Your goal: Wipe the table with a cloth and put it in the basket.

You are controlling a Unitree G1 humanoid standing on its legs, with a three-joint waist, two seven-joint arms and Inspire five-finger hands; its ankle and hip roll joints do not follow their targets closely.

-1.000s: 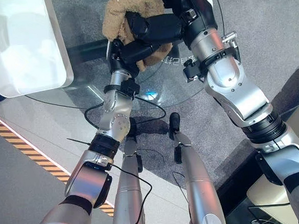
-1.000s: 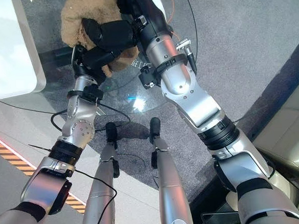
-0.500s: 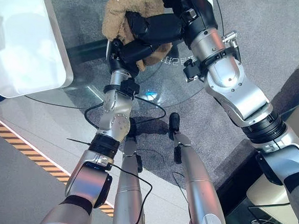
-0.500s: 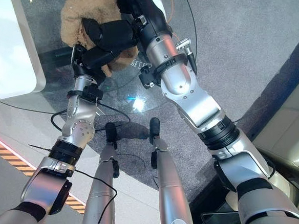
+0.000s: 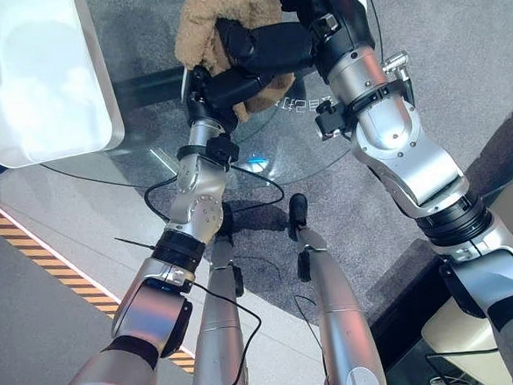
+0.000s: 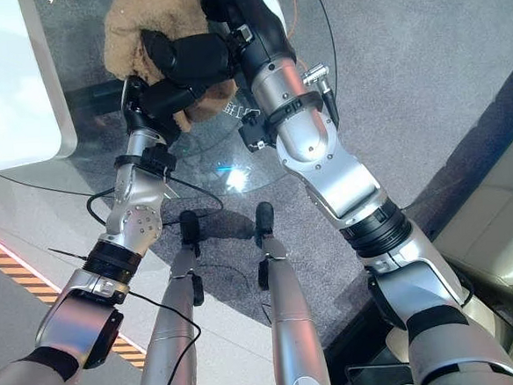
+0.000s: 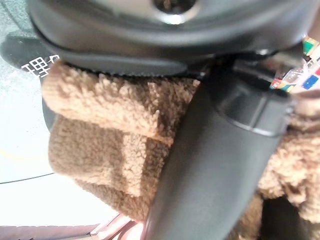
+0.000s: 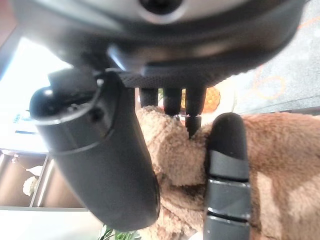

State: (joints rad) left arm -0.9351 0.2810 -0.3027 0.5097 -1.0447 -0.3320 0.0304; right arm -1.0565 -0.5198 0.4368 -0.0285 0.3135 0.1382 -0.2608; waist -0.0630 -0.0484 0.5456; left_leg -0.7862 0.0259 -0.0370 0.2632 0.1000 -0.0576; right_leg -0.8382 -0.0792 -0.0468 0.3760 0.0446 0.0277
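We've got both hands on the brown cloth [image 5: 217,10], bunched above the glass table [image 5: 323,135]: left hand [image 5: 218,89] and right hand [image 5: 260,47] curled into it. We're holding it still, not wiping; next it needs carrying to the basket.

This looks like a showroom or demo lounge rather than a home. A round glass table [image 5: 280,151] stands on grey carpet [image 5: 458,46], and a strip of orange-and-black hazard tape [image 5: 32,252] marks off smooth pale flooring [image 5: 38,340] beside it. A cream upholstered seat [image 6: 497,228] sits at the carpet's edge, and a white basket [image 5: 28,76] rests on the table's left side.
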